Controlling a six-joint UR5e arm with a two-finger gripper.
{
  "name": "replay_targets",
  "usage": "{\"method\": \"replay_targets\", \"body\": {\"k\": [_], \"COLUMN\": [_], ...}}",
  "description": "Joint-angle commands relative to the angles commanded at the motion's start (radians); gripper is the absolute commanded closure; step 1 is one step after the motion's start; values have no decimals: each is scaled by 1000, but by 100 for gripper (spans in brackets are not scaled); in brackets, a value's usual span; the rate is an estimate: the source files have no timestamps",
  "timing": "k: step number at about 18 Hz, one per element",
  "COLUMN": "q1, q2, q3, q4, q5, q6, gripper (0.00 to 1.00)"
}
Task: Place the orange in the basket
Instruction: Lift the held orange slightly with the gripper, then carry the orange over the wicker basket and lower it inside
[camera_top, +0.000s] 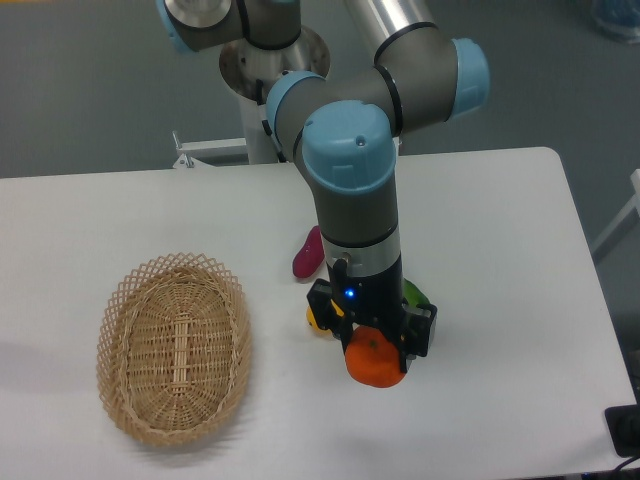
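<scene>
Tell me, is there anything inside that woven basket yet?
Nothing: the basket shows only its bare woven bottom. The orange sits in the gripper, off to the right, clear of the table.
</scene>
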Motion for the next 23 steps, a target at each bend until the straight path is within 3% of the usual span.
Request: {"method": "replay_targets", "body": {"k": [2, 4, 10, 14, 17, 19, 23], "q1": [-15, -55, -198, -296, -318, -324, -342], "q2": [-8, -34, -37, -57, -60, -87, -117], "q3": [2, 9, -64, -136, -205, -221, -238], "q4": [3, 57, 69, 72, 89, 120, 121], "q5": [0, 6, 25, 14, 14, 12, 12], "q6": [-40, -149, -423, -427, -410, -404, -407], "gripper": [42, 42, 42, 41, 42, 42, 42]}}
